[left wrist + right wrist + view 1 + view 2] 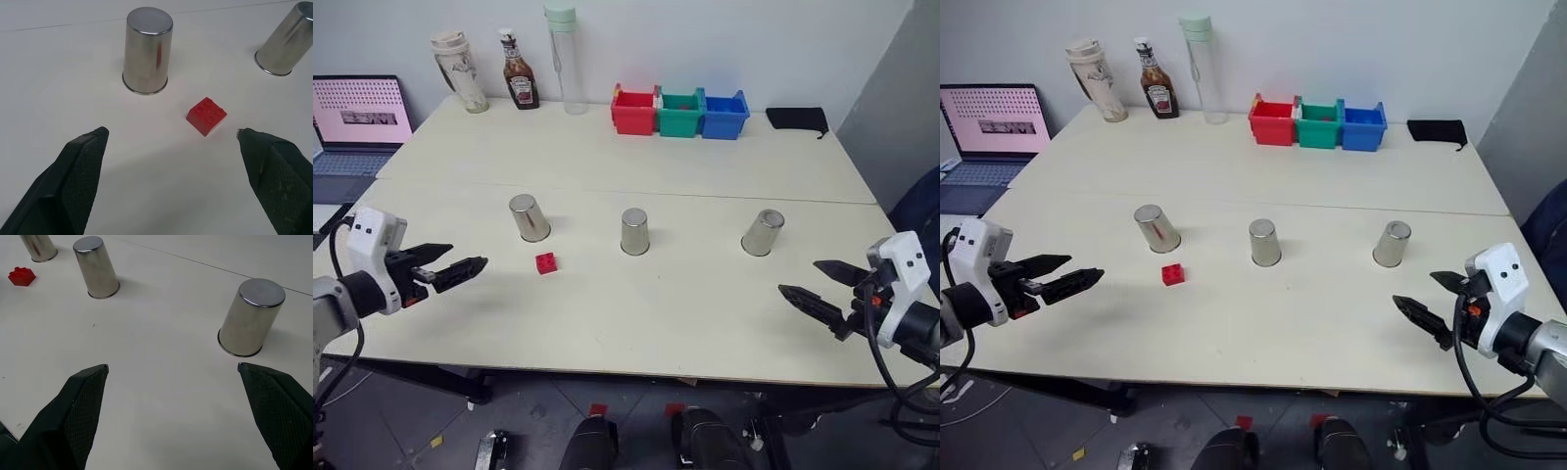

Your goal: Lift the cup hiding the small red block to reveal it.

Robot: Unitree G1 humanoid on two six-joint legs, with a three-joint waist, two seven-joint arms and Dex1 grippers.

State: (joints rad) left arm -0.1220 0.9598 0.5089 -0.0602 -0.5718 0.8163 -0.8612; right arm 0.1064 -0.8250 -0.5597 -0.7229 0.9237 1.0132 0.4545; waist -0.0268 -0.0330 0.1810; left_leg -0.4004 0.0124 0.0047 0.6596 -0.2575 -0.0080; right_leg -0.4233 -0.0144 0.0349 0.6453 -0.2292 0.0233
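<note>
Red block (545,262) lies uncovered beside left cup (528,217); nothing lifted yet. My left claw (460,266) and right claw (815,285) both wide, empty. Next: block needs hiding.

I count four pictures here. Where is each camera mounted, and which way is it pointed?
Left eye view: on the head, looking down over the table, three steel cups and the red block; both arms show.
Right eye view: beside it, the same scene.
Left wrist view: on the left arm, along the open left gripper towards the block and the left cup.
Right wrist view: on the right arm, along the open right gripper towards the right cup.
Both wrist views share the middle cup and the block.
</note>
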